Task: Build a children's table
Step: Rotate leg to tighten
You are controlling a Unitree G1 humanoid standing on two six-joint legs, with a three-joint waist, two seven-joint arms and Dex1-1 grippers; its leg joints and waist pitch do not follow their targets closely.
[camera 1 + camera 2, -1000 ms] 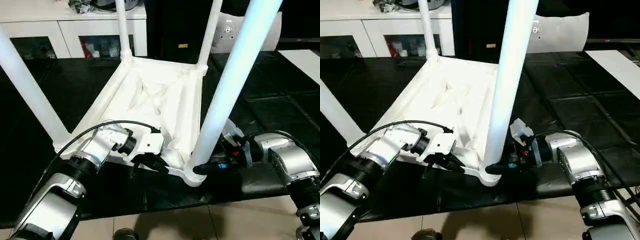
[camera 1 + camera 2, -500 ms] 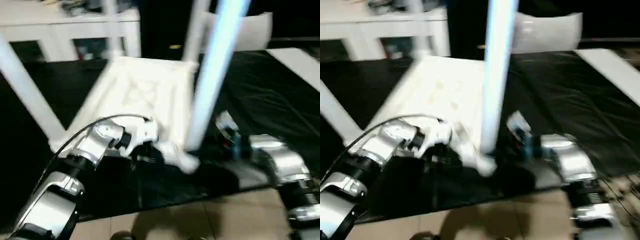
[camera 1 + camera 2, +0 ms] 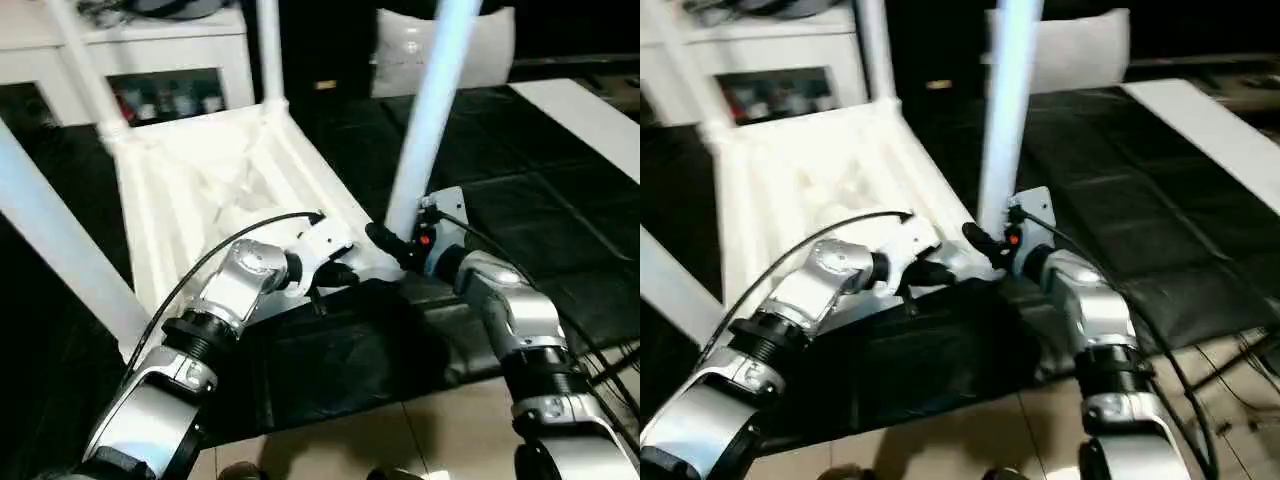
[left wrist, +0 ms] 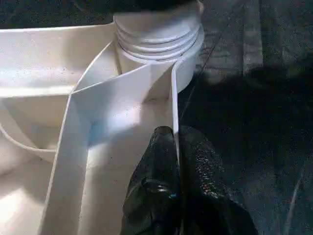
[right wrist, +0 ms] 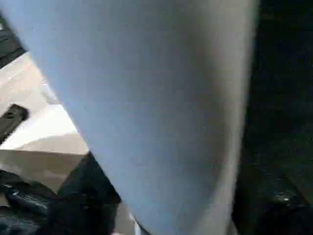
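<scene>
The white children's table lies upside down on the black mat, its ribbed underside facing up and its four legs standing up from the corner sockets. My left gripper is shut on the thin rim wall close to the near right corner; in the left wrist view the fingertips pinch that wall just below the round socket. My right gripper is at the foot of the near right leg. That leg stands very close in front of the right wrist camera.
A white cabinet with glass doors stands behind the table. A flat white board lies on the mat at the right. A white panel leans at the back. The mat's near edge meets the tiled floor.
The table has turned on the mat, its held corner swinging away from me, with the left gripper staying on that corner while the right one came away and returned. The head camera has also shifted.
</scene>
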